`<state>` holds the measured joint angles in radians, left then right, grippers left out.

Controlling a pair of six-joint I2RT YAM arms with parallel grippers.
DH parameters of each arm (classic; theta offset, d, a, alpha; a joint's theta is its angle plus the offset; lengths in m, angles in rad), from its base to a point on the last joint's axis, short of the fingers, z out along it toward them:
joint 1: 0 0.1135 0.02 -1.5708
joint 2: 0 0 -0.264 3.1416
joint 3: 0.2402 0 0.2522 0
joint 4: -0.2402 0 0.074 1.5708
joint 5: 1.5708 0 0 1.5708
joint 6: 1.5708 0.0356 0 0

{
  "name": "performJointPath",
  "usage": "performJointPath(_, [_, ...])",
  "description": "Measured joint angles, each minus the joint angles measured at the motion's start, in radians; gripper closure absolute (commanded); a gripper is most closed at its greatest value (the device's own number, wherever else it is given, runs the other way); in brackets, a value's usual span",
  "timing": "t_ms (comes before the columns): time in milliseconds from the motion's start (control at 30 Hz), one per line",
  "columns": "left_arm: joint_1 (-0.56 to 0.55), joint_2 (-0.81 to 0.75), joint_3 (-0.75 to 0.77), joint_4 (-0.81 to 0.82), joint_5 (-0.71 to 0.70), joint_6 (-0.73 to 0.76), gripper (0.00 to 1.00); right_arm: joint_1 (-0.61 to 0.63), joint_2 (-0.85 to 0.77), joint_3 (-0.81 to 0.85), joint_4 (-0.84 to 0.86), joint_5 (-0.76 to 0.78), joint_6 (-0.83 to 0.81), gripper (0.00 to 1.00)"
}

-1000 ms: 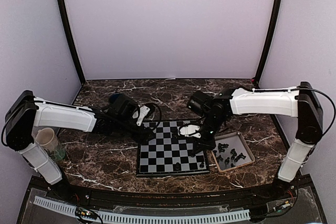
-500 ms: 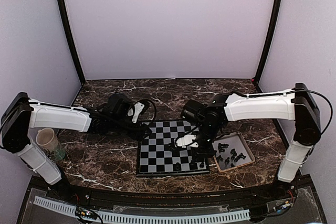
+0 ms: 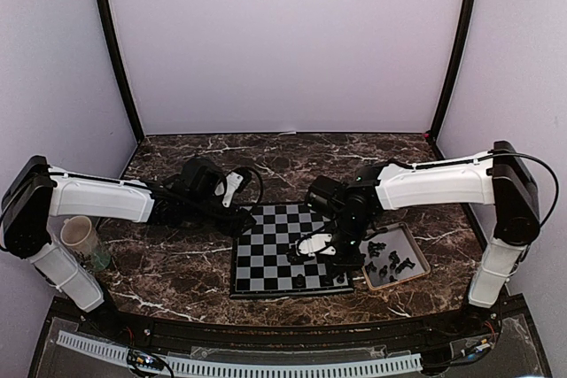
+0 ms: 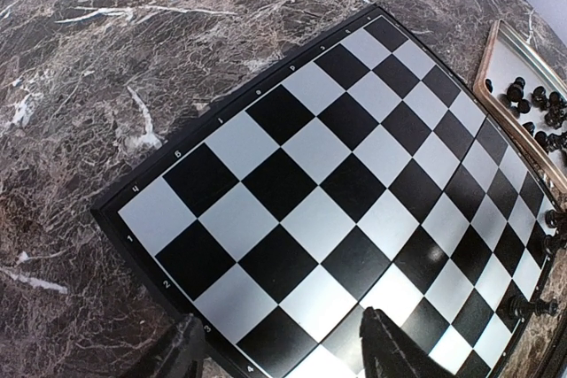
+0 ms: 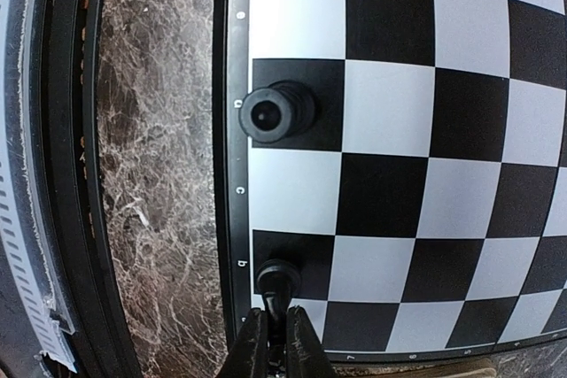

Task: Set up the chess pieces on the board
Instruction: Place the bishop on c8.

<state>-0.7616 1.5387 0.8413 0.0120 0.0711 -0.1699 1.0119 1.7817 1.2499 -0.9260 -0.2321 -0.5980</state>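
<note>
The board [image 3: 275,254] of black and pale squares lies at the table's near middle. In the right wrist view my right gripper [image 5: 275,310] is shut on a small dark chess piece [image 5: 277,276], whose base stands on a black square in the board's [image 5: 399,112] edge row. Another piece [image 5: 275,112] stands upright two squares further along that row. From above, the right gripper [image 3: 341,261] hangs over the board's near right corner. My left gripper [image 4: 282,318] is open over the board's [image 4: 301,174] far left corner, nothing between its fingers. More pieces [image 3: 390,263] lie in the tray.
A tan-rimmed tray [image 3: 415,248] sits just right of the board, its rim [image 4: 490,50] also showing in the left wrist view. A pale cup [image 3: 80,236] stands at the far left by the left arm. A black table edge runs close to the board's near side.
The right arm has moved slightly and come down a little over the board's near right corner, carrying the piece. The left arm drew back a little, then held still.
</note>
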Motion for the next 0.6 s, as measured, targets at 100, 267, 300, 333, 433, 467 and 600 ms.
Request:
performJointPath(100, [0.0, 0.0, 0.0, 0.0, 0.0, 0.0, 0.37, 0.0, 0.0, -0.004, 0.006, 0.002, 0.0, 0.9])
performJointPath(267, [0.0, 0.0, 0.0, 0.0, 0.0, 0.0, 0.37, 0.0, 0.0, -0.006, 0.011, 0.003, 0.0, 0.9])
performJointPath(300, [0.0, 0.0, 0.0, 0.0, 0.0, 0.0, 0.37, 0.0, 0.0, -0.006, 0.011, 0.003, 0.0, 0.9])
performJointPath(333, [0.0, 0.0, 0.0, 0.0, 0.0, 0.0, 0.37, 0.0, 0.001, -0.006, 0.012, 0.003, 0.0, 0.9])
performJointPath(433, [0.0, 0.0, 0.0, 0.0, 0.0, 0.0, 0.37, 0.0, 0.006, -0.006, 0.013, 0.003, 0.0, 0.9])
performJointPath(467, [0.0, 0.0, 0.0, 0.0, 0.0, 0.0, 0.37, 0.0, 0.01, -0.006, 0.013, 0.003, 0.0, 0.89])
performJointPath(600, [0.0, 0.0, 0.0, 0.0, 0.0, 0.0, 0.37, 0.002, 0.016, -0.006, 0.013, 0.001, 0.0, 0.8])
